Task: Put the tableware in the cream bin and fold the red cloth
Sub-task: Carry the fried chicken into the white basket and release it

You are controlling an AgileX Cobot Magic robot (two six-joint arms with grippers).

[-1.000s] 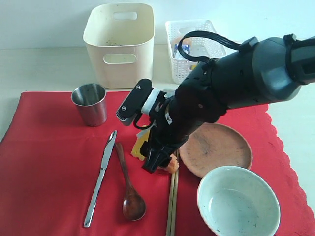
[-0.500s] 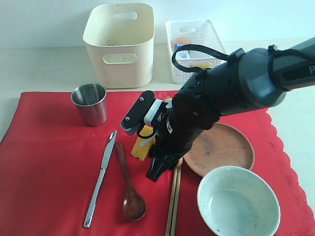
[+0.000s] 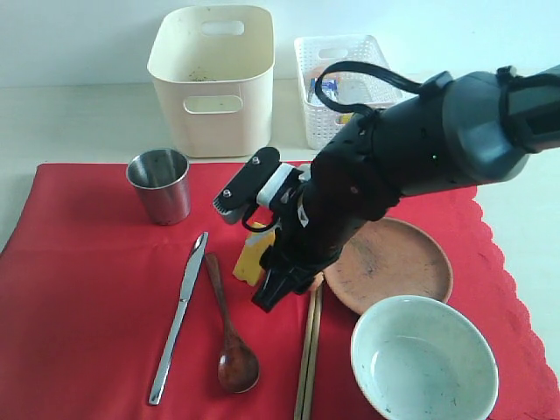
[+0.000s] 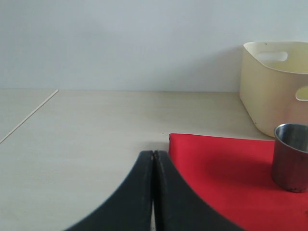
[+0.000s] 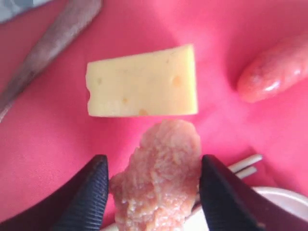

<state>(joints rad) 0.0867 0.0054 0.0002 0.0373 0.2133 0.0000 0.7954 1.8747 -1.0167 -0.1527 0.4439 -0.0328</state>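
Crowding the right hand (image 5: 155,160), pinched on a pink food lump (image 5: 159,185): cheese (image 5: 142,82); sausage (image 5: 272,72); chopsticks (image 5: 245,163); left hand (image 4: 153,155) closed

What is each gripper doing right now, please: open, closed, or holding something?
Left gripper: closed, holding nothing.
Right gripper: closed on a pink lump of food.

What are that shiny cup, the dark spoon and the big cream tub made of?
The cup looks like brushed steel: grey, with a bright rim and soft reflections. The spoon seems to be dark wood with a glossy finish; its bowl shows a highlight. The cream tub is probably moulded plastic: smooth matte walls, rounded corners and cut-out handles.
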